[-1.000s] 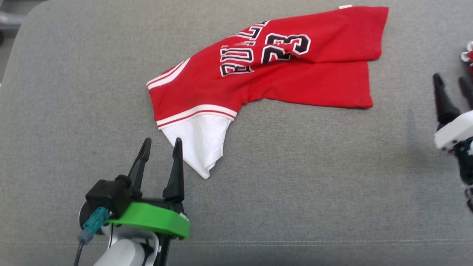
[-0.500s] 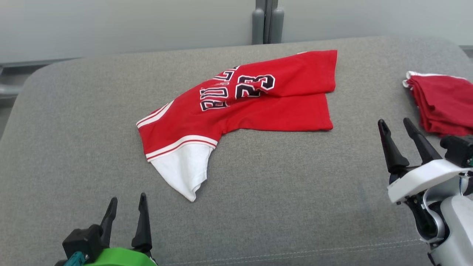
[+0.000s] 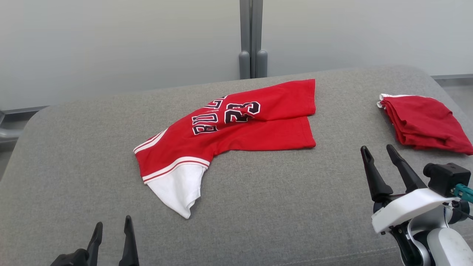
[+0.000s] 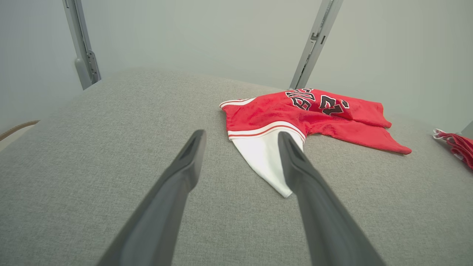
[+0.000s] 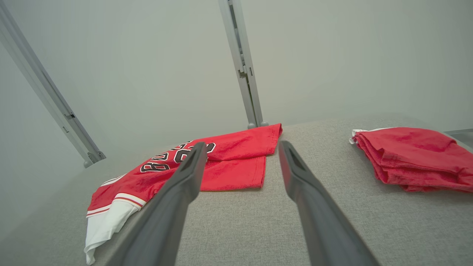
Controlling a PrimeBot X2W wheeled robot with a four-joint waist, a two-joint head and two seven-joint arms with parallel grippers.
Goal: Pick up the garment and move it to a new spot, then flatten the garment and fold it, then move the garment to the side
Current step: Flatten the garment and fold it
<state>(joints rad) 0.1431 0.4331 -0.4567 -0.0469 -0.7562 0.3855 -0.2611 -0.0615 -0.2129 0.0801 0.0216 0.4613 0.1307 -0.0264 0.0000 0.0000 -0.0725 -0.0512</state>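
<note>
Standing parted and empty, the fingers [image 4: 184, 173] of the left gripper [image 3: 112, 224] hang over the grey bench [image 3: 277, 207], the white sleeve of the garment [image 3: 258, 135] just beyond their tips. The right gripper's [image 3: 377, 147] fingers are spread too, holding nothing; the red garment lies half-folded ahead and to their left, and a folded red pile [image 3: 425, 123] rests ahead to their right, all on the same bench.

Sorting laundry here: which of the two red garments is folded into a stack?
The plain red one at the right edge; the numbered jersey lies sprawled, white sleeve out.
</note>
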